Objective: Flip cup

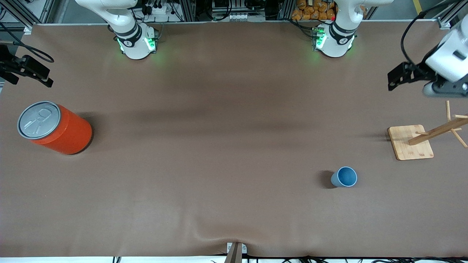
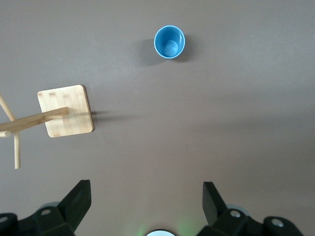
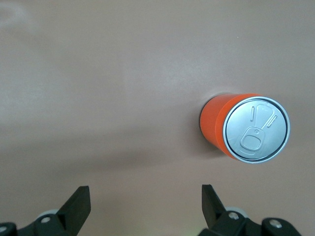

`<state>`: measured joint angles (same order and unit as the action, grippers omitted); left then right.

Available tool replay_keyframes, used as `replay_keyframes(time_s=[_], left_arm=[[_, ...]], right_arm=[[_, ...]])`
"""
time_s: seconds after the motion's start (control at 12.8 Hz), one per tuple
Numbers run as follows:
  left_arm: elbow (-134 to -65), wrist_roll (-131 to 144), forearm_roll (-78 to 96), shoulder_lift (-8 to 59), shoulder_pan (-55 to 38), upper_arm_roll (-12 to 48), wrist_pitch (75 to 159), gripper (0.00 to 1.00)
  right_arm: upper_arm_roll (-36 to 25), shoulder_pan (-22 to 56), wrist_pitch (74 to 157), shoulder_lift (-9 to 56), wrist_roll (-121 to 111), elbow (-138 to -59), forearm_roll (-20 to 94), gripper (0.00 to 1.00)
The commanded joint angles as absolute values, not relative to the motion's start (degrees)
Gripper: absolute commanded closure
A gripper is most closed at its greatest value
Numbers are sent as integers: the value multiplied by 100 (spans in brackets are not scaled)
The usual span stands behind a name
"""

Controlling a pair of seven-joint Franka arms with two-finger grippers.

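The cup [image 1: 344, 176] is a small light-blue tumbler that stands upright, mouth up, with its darker blue inside showing. It sits toward the left arm's end of the table and nearer to the front camera than the wooden stand. The left wrist view also shows the cup [image 2: 170, 42], well apart from the fingers. My left gripper [image 1: 393, 79] hangs open and empty in the air over the table's end by the stand; the left wrist view shows that gripper [image 2: 146, 191] with bare cloth between its fingers. My right gripper [image 1: 45, 77] hangs open and empty over the other end; in its own wrist view the right gripper [image 3: 145, 192] frames bare cloth too.
A large orange can [image 1: 55, 128] with a grey pull-tab lid stands at the right arm's end, and the right wrist view shows this can [image 3: 244, 127]. A wooden peg stand [image 1: 410, 142] on a square base sits at the left arm's end; the stand [image 2: 66, 110] also shows in the left wrist view. Brown cloth covers the table.
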<state>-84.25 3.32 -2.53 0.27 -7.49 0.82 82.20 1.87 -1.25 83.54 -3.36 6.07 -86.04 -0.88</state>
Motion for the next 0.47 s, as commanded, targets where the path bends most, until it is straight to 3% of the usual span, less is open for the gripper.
replay_keyframes(time_s=[0.0, 0.39], left_arm=[[-8455, 351, -132, 18, -668, 149, 8157, 0], [-8464, 352, 61, -132, -336, 403, 7928, 0]], right_arm=[[185, -88, 8244, -246, 563, -8429, -132, 0], [176, -97, 8218, -237, 563, -8429, -132, 0]])
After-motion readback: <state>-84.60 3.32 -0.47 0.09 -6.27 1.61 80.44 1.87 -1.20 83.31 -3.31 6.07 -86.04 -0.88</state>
